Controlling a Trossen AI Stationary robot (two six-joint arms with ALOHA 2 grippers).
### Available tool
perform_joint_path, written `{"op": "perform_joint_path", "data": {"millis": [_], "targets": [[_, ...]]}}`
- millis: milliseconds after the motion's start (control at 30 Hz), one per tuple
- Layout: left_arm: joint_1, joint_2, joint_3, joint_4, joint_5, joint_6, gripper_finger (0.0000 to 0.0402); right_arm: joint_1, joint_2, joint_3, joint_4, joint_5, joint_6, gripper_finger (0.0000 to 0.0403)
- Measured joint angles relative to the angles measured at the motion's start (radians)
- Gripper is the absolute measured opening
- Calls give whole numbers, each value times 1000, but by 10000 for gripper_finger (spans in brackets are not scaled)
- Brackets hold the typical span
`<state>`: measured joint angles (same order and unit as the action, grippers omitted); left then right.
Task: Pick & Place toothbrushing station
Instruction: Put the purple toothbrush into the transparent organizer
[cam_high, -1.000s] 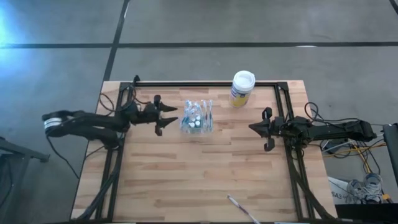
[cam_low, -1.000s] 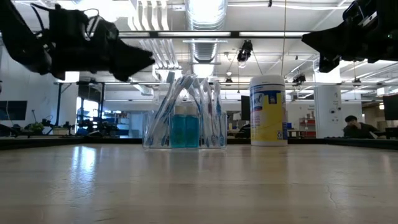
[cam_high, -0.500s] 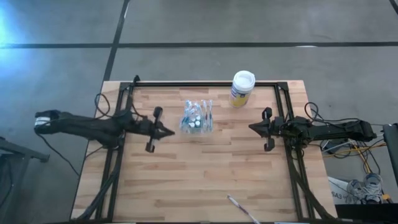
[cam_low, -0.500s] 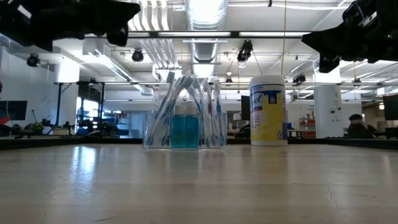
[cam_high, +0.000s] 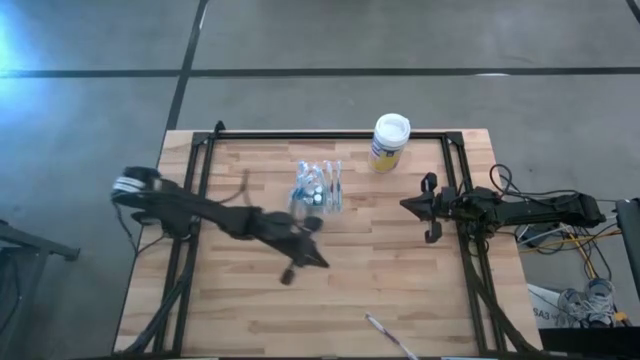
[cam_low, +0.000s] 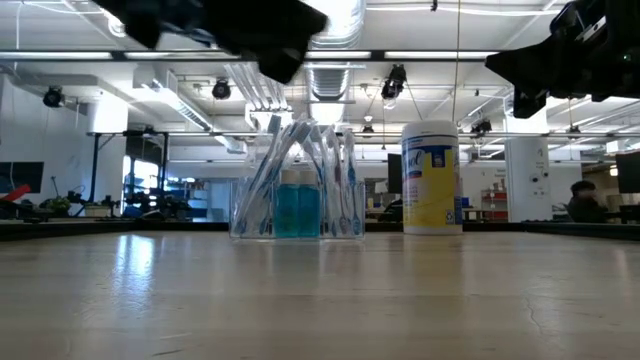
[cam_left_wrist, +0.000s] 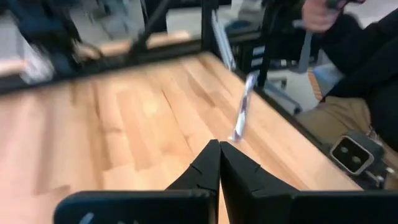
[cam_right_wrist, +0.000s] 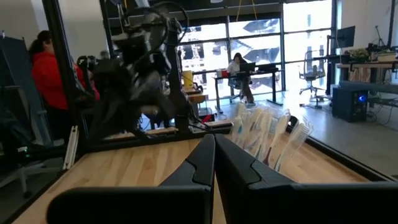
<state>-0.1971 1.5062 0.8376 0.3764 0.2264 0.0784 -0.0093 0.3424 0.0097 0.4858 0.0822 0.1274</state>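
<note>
Small clear plastic toothbrush holder (cam_high: 318, 189) standing free; left gripper (cam_high: 301, 258) closed beside it, right gripper (cam_high: 430, 208) closed, well apart.

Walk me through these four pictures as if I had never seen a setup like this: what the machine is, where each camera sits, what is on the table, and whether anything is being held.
This is a robot with two dark arms at a wooden table. One camera looks straight down, one sits at table height, and one rides on each wrist.

On the table stand a clear toothbrush holder with brushes and small pale-capped bottles of teal liquid, and a white-lidded canister. A loose toothbrush lies near the front edge.

The left gripper reaches over the table in front of the holder, fingers shut and empty. The right gripper waits at the right side, also shut. Nothing is held. A person sits beyond the table edge in the left wrist view.
</note>
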Motion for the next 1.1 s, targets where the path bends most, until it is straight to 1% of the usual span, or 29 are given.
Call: {"op": "perform_joint_path", "data": {"millis": [67, 100, 200, 267, 367, 433, 567, 700, 767, 833, 900, 967, 1100], "targets": [[-1, 100, 105, -59, 19, -44, 14, 0, 0, 0, -1, 0, 9, 8], [-1, 149, 156, -82, 49, -68, 17, 0, 0, 0, -2, 0, 11, 8], [0, 285, 301, -139, 202, -106, 28, 0, 0, 0, -7, 0, 19, 8], [-1, 357, 383, -181, 272, -105, 37, 0, 0, 0, -9, 0, 22, 8], [-2, 416, 463, -248, 268, -80, 50, 0, 1, 0, -14, -2, 34, 8], [11, 422, 470, -265, 243, -60, 54, 1, 1, 0, -14, -5, 38, 8], [39, 358, 388, -239, 208, -39, 44, 6, 4, 32, -45, -29, 42, 8], [62, 208, 219, -120, 191, -46, 21, 47, 48, 128, -159, -44, 50, 8], [71, 122, 117, -54, 160, -69, 10, 79, 96, 180, -239, -13, 59, 8], [75, 29, 22, -19, 95, -82, 5, 108, 147, 241, -331, 37, 92, 8], [76, -67, -62, -1, 32, -82, 5, 137, 211, 315, -413, 70, 142, 8], [75, -162, -141, 9, -9, -82, 11, 172, 285, 386, -500, 82, 197, 8], [75, -344, -276, 22, -37, -106, 26, 250, 445, 521, -611, 103, 274, 8]]}}
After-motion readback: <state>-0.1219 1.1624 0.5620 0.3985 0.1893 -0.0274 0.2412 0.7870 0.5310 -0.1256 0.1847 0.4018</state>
